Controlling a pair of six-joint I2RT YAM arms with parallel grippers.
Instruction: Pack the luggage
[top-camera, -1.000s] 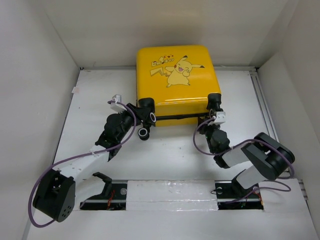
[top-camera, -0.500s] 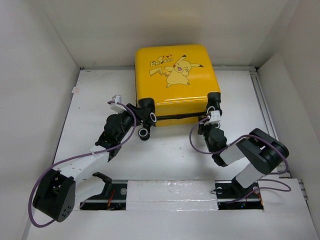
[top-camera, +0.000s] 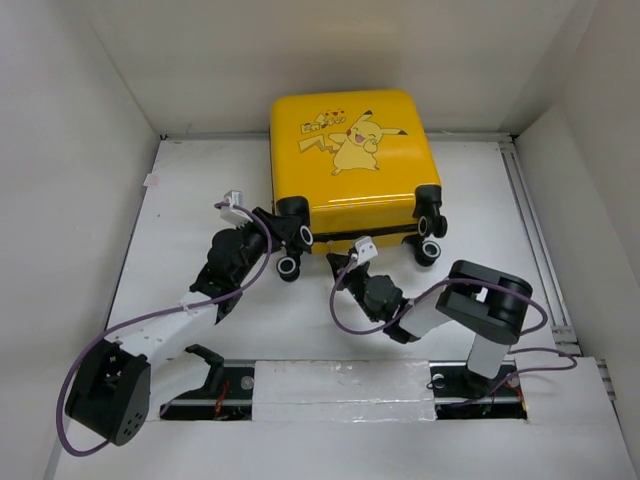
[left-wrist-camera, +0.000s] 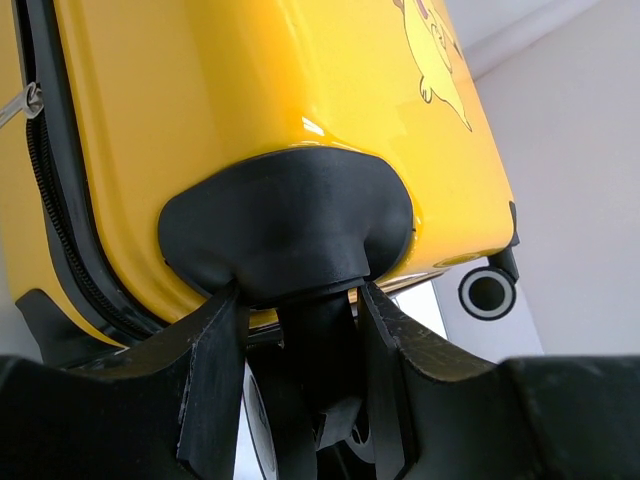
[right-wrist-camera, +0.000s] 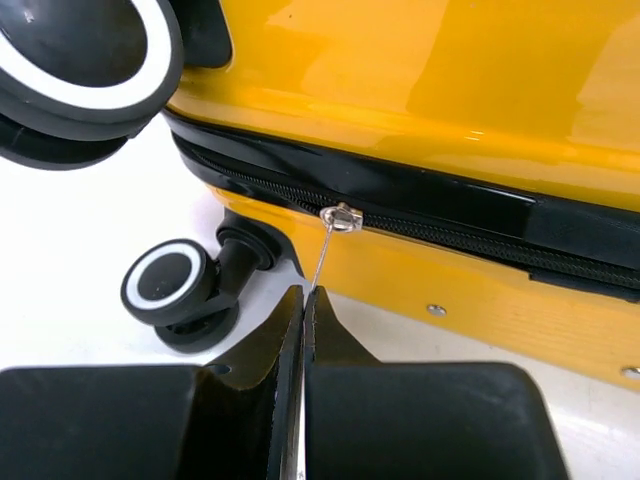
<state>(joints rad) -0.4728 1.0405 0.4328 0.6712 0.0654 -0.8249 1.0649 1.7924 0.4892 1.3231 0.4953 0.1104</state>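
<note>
I read the left gripper (left-wrist-camera: 300, 296) as half-open, clamping a luggage (top-camera: 350, 150) wheel stem (left-wrist-camera: 312, 335). The right gripper (right-wrist-camera: 303, 293) is fully closed, pinching the zip pull (right-wrist-camera: 324, 252).

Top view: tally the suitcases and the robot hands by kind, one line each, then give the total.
Yellow suitcase: 1
Robot hands: 2, the left hand gripping a wheel stem, the right hand shut on the zipper pull
Total: 3
</note>
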